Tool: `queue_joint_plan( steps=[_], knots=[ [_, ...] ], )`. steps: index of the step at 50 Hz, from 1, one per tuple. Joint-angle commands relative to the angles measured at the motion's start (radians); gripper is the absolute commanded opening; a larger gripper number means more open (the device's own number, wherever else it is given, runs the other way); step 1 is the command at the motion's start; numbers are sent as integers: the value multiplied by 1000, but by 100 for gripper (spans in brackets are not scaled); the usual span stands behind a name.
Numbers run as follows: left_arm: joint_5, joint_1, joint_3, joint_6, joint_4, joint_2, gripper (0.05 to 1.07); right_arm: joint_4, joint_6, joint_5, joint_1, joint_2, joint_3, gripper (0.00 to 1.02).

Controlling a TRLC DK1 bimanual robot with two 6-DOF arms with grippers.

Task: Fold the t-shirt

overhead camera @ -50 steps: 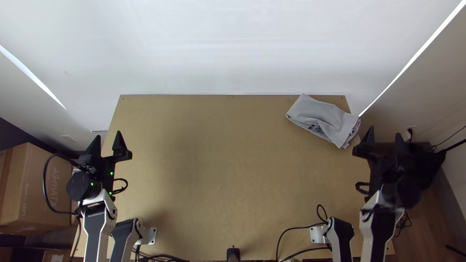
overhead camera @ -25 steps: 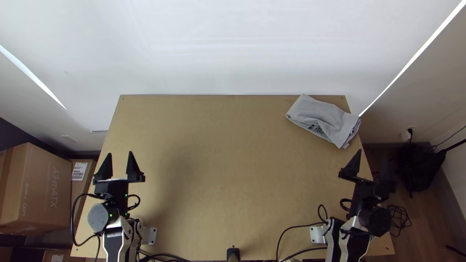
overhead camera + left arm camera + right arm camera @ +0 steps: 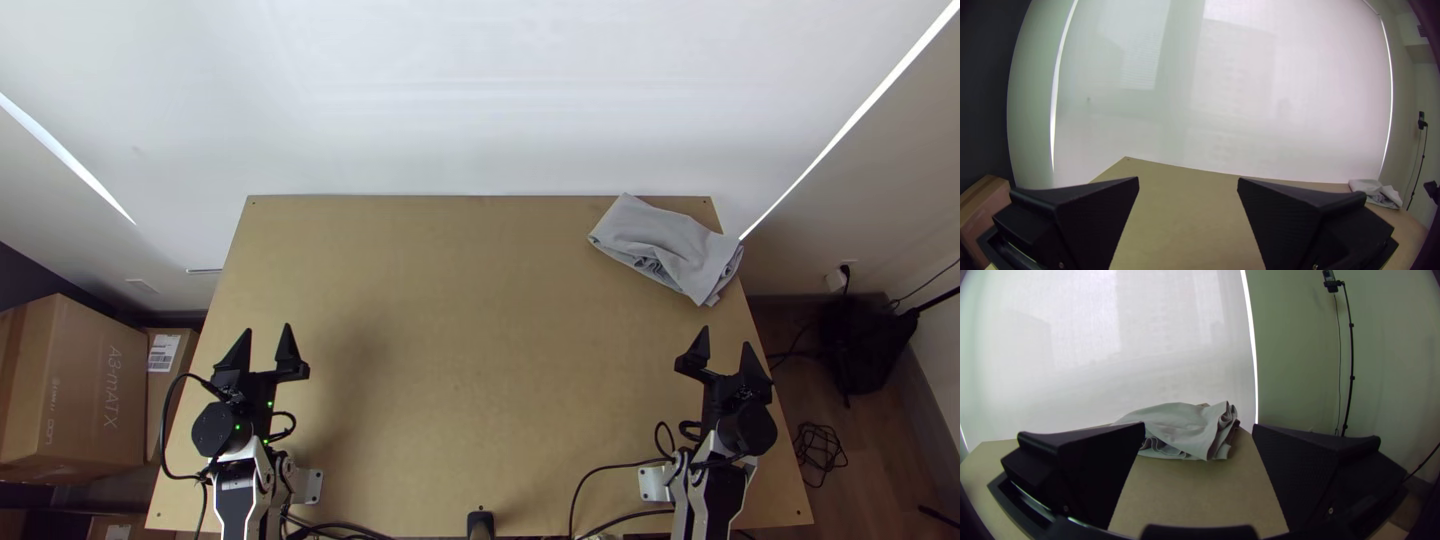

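The grey t-shirt (image 3: 665, 245) lies folded into a loose bundle at the table's far right corner, its layers showing along the near side. In the top view my left gripper (image 3: 268, 345) stands open over the table's left side, far from the cloth. My right gripper (image 3: 724, 352), also open, is at the right edge, nearer the table's front than the shirt and apart from it. In the left wrist view, the open left gripper (image 3: 1188, 182) has the shirt (image 3: 1376, 192) far off. Beyond the open right gripper (image 3: 1199, 427), the right wrist view has the shirt (image 3: 1180, 427).
Bare wooden table (image 3: 460, 330) spreads between the arms. Black cables (image 3: 590, 485) curl near its front edge, where a small black device (image 3: 481, 524) stands. Cardboard boxes (image 3: 75, 385) are beside the left edge, and a black bag (image 3: 858, 340) is on the floor at right.
Both arms have drawn back toward the table's front; the left gripper has also shifted right and the right gripper left. The t-shirt has stayed where it was.
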Motion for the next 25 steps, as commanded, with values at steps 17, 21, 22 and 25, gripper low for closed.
queue_joint_plan(
  steps=[17,21,22,25],
  knots=[
    [-3,17,-37,-8,-27,-8,102,-15,16,25,20,-7,-11,99],
    [-3,17,-37,-8,-27,-8,102,-15,16,25,20,-7,-11,99],
    [-3,17,-37,-8,-27,-8,102,-15,16,25,20,-7,-11,99],
    [-3,17,-37,-8,-27,-8,102,-15,16,25,19,-7,-11,99]
  ],
)
